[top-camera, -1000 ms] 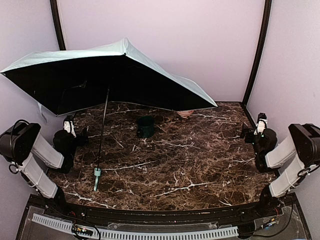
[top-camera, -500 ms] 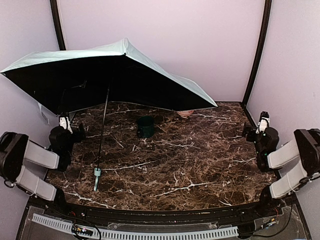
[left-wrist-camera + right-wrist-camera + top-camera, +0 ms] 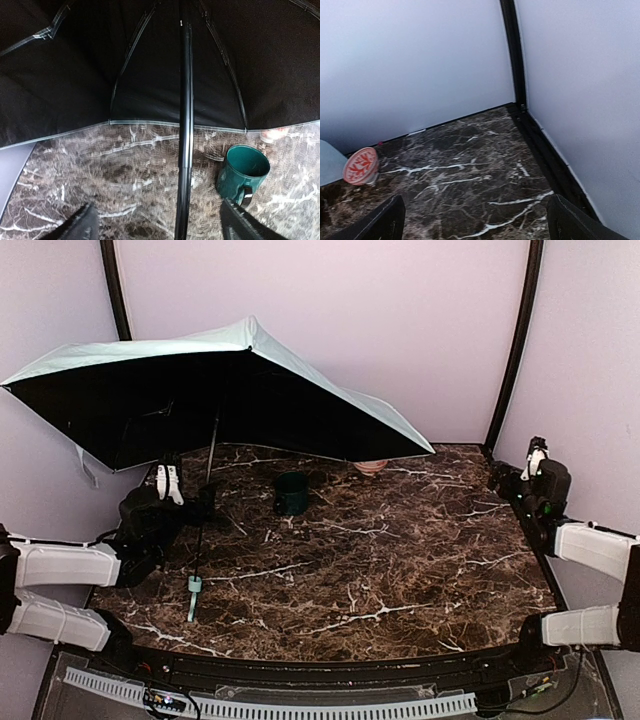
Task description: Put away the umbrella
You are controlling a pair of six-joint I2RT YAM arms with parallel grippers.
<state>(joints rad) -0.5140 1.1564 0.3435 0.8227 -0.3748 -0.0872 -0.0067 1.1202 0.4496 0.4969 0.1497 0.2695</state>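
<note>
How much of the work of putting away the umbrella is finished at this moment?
Nothing looks done: the umbrella stands fully open, its handle on the table. In hand: the left gripper is open, the shaft lined up between its fingers, not closed on it. The right gripper is open, far off at the right edge. Left: grasp, fold, stow.

Umbrella [image 3: 290, 365] mint, black lining; mug [image 3: 241, 172] dark green; table [image 3: 400, 560] brown marble

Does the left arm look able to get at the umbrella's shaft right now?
Probably yes: the left tool is open with the shaft just ahead, and the mug sits clear to its side.
</note>
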